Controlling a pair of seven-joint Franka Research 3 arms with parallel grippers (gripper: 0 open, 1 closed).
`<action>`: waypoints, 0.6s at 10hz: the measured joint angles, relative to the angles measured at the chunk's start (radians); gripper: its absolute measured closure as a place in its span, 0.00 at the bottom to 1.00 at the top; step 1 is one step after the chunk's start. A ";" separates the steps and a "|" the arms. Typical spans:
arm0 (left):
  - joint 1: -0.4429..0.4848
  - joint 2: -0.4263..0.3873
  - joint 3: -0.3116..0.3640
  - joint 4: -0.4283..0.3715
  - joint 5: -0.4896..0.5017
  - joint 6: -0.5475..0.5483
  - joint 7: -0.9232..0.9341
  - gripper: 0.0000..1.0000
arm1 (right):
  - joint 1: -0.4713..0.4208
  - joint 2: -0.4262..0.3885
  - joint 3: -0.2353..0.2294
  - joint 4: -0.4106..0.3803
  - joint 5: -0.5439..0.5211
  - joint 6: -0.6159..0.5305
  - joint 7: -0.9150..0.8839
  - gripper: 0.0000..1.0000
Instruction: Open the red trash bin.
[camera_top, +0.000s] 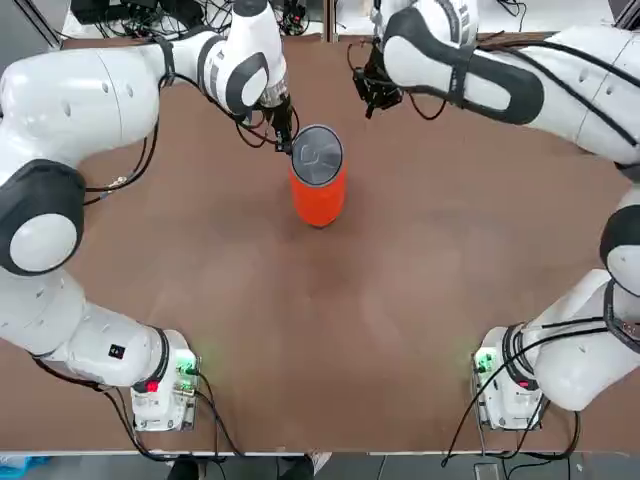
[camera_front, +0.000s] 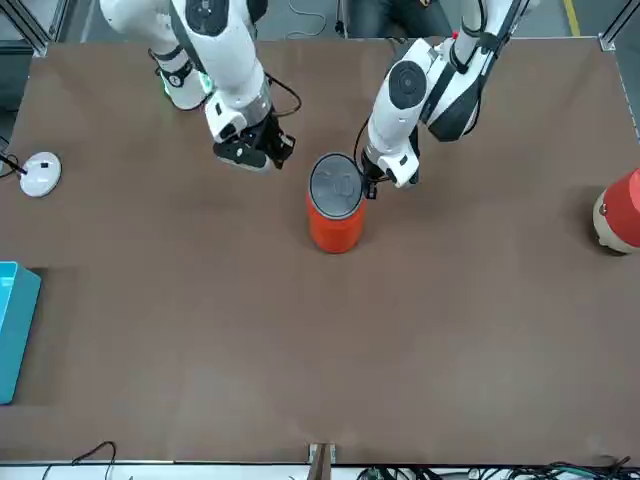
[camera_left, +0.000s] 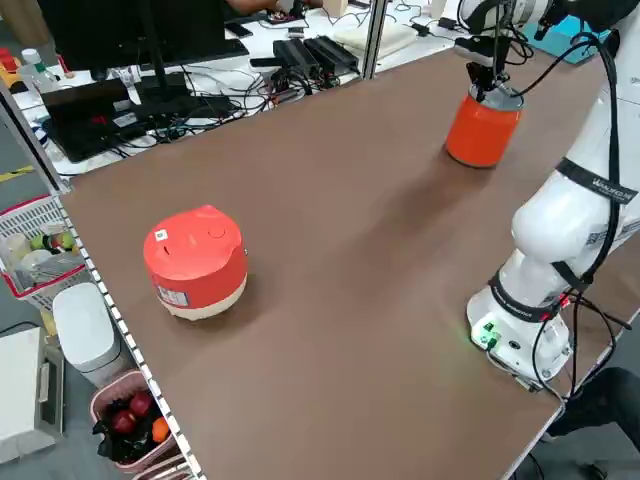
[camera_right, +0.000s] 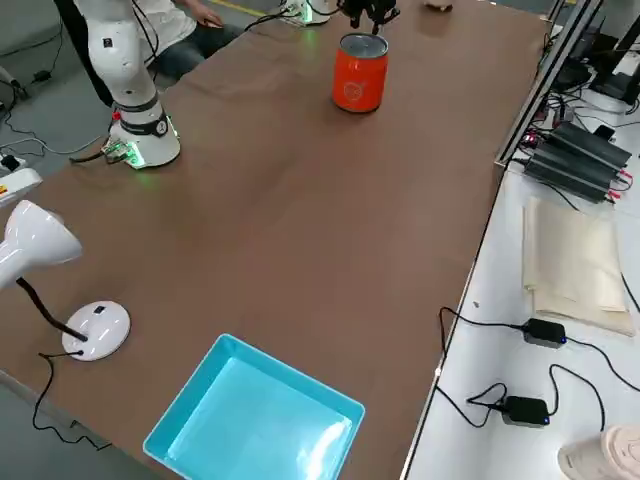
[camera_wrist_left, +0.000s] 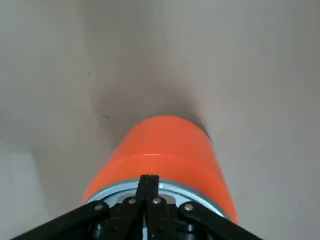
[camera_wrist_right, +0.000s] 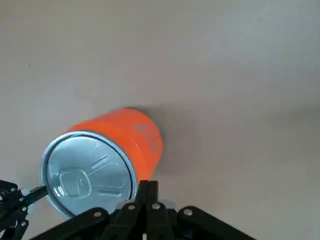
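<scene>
Left gripper (camera_wrist_left: 149, 178): at the rim of the upright orange-red cylindrical bin (camera_top: 318, 201), fingers pressed together; I cannot tell whether the tips touch. Right gripper (camera_wrist_right: 148, 184): parked beyond the bin's other side, its fingers also together. The bin stands on the brown tabletop (camera_top: 420, 290), toward the edge opposite the arm bases.

Principal risks, in my judgement: a push too near the edge could catch the metallic rim rather than swing the round grey lid (camera_wrist_right: 90, 172); sideways force could slide or tip the bin, since neither gripper braces it; excessive downward force could jam the lid or strain the fingers. Bringing in the right gripper without care could make the two collide.

Containers: the lid lies across the bin's mouth, so I cannot see its contents. The cyan rectangular tray (camera_right: 260, 420) rests near a table edge. Beside the table, a pink plastic basket (camera_left: 150, 460) holds red and orange round items (camera_left: 124, 422) and something black.
</scene>
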 joint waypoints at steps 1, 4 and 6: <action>0.000 0.000 0.000 0.000 0.000 0.000 0.000 0.99 | 0.016 0.005 0.000 -0.016 0.000 0.024 0.011 0.99; 0.000 0.000 0.000 0.000 0.000 0.000 -0.002 0.99 | 0.058 0.013 0.000 -0.049 0.000 0.077 0.046 0.99; 0.000 0.000 0.000 0.000 0.000 0.000 -0.002 0.99 | 0.110 0.045 0.000 -0.062 0.000 0.123 0.088 0.99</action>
